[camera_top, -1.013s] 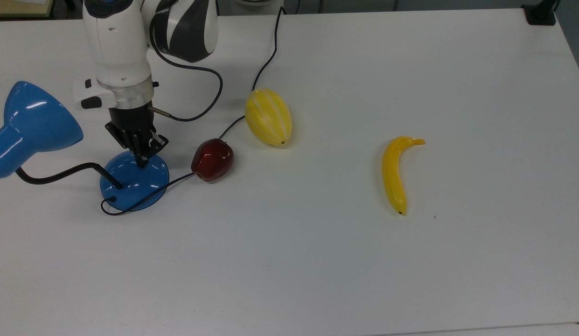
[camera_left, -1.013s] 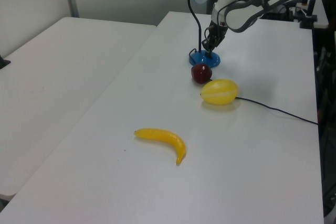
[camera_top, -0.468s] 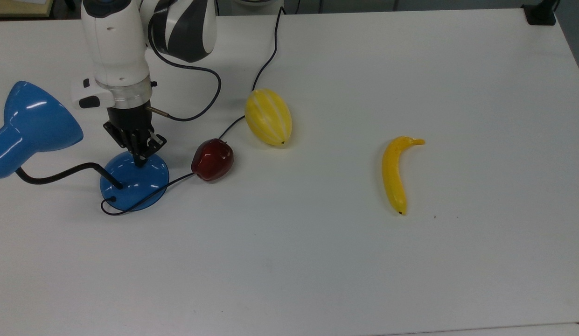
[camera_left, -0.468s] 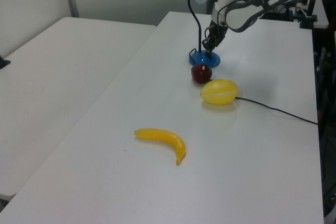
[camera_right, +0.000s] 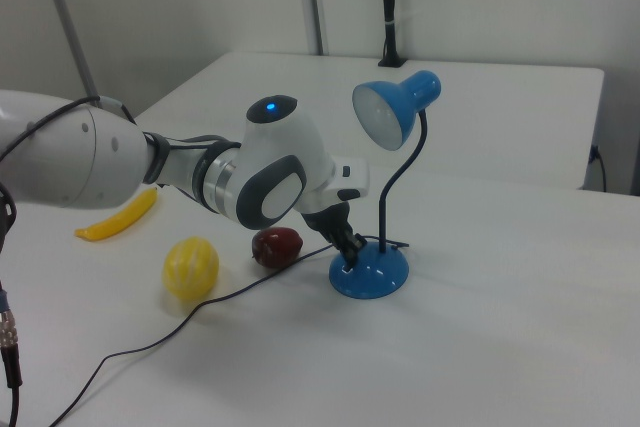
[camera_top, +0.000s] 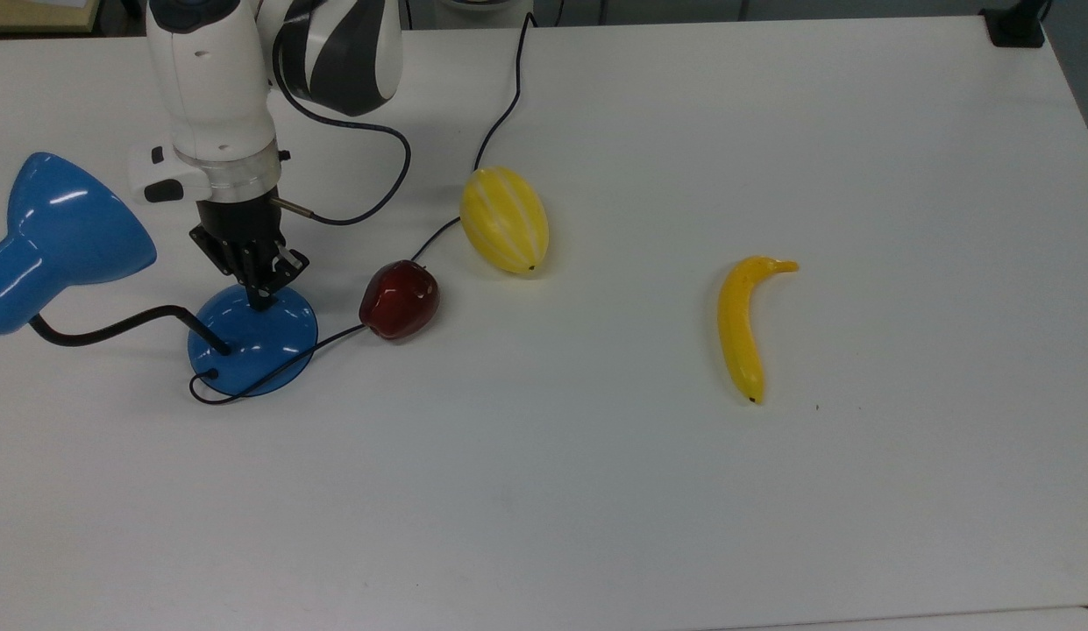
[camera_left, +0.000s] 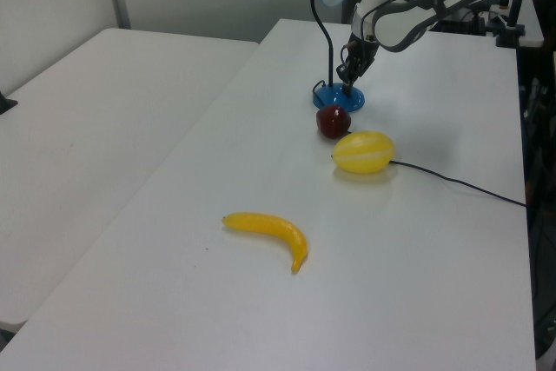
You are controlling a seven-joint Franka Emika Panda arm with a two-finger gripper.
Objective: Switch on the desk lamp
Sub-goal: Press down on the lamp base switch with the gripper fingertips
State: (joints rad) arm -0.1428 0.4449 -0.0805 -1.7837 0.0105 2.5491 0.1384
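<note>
One end effector (camera_top: 261,298), fingers drawn together and gripping nothing, poised tip-down on the domed base of the desk lamp (camera_top: 252,342) at the top view's left of the bench (camera_top: 596,491). Switch-pressing step; shade apparently unlit, so a firmer downward push seems needed.
</note>
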